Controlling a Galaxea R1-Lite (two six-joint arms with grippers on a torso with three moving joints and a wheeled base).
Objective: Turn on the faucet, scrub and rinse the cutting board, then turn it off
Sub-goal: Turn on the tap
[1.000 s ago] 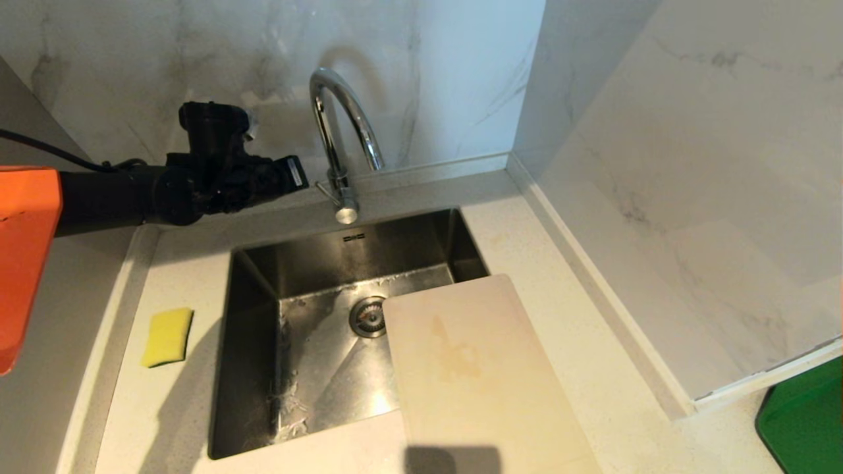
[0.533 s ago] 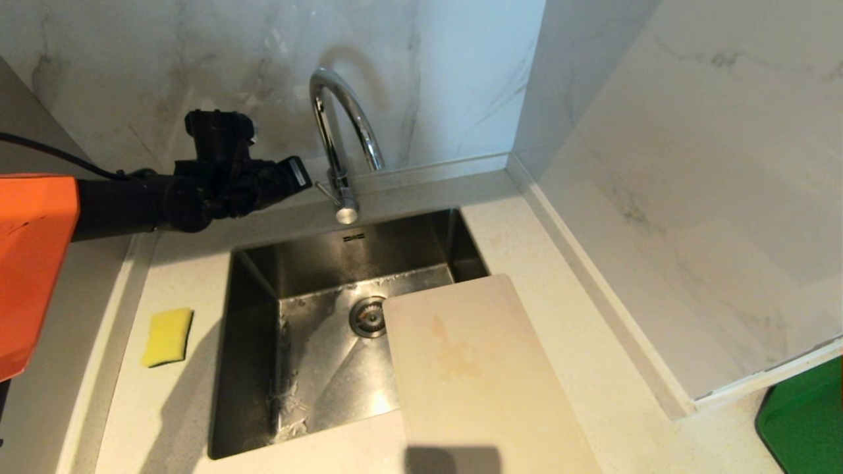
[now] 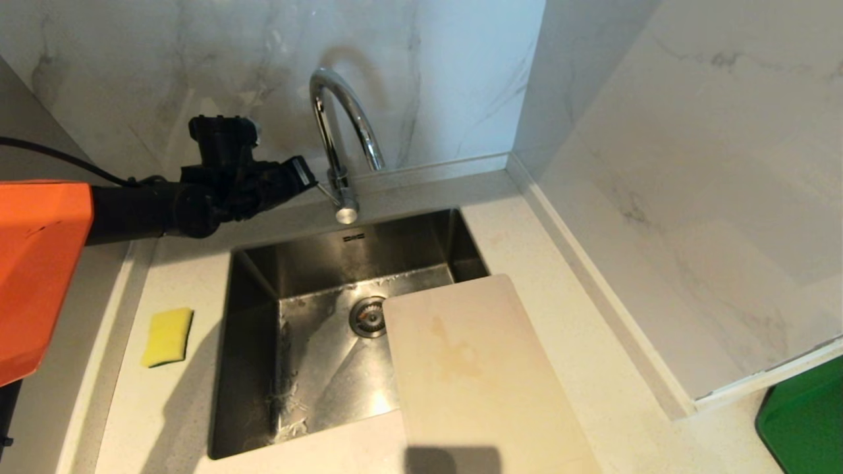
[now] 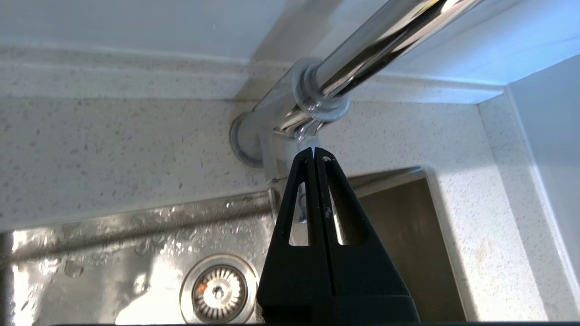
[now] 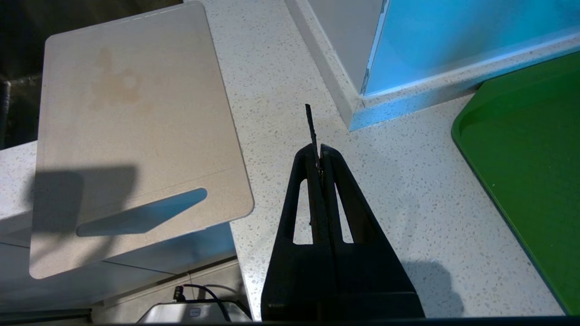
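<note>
Marble-walled counter: left gripper (image 4: 314, 154), fingers closed, hides faucet (image 3: 337, 131) lever; right gripper (image 5: 317, 154) closed, cutting board (image 3: 474, 375) cropped.

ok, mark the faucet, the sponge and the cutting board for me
faucet (image 3: 355, 125), head view, on the arched spout.
sponge (image 3: 168, 336), head view, middle of its yellow face.
cutting board (image 3: 474, 375), head view, flat top just below the stain.
</note>
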